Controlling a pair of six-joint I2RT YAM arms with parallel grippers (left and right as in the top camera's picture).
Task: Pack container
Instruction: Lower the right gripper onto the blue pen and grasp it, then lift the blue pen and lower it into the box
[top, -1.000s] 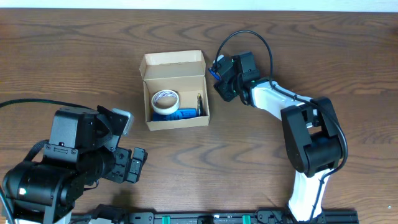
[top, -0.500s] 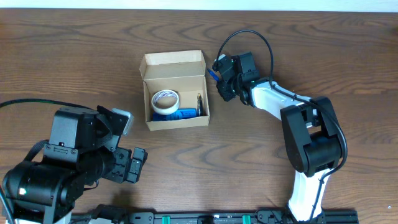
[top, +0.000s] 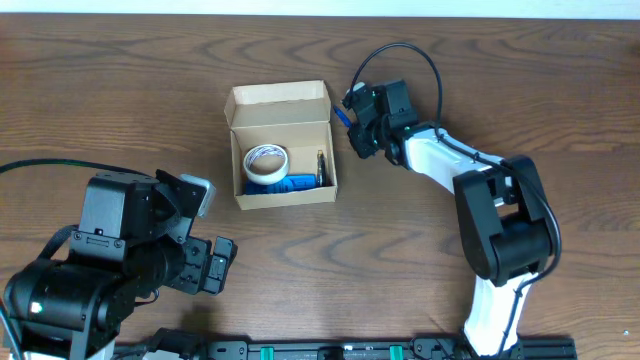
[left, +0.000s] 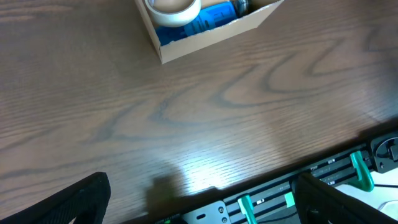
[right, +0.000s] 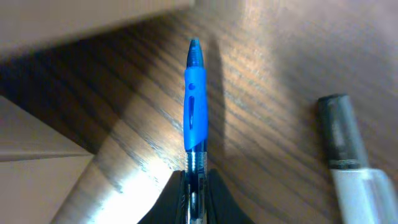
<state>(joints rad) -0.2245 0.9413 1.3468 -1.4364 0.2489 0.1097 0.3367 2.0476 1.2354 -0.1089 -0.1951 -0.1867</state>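
The table (top: 120, 90) is dark brown wood with a strong wavy grain, and lamp glare brightens it in both wrist views. The container (top: 283, 150), a tan cardboard box, sits directly on it left of centre, lid flap open and raised at the far side; its near wall and corner show at the top of the left wrist view. A grey-capped marker (right: 345, 155) lies flat on the wood, near a blue pen (right: 194, 112) clamped in the jaws of the right gripper (right: 194, 193). A black rail (left: 280, 199) with green clips runs along the near edge.
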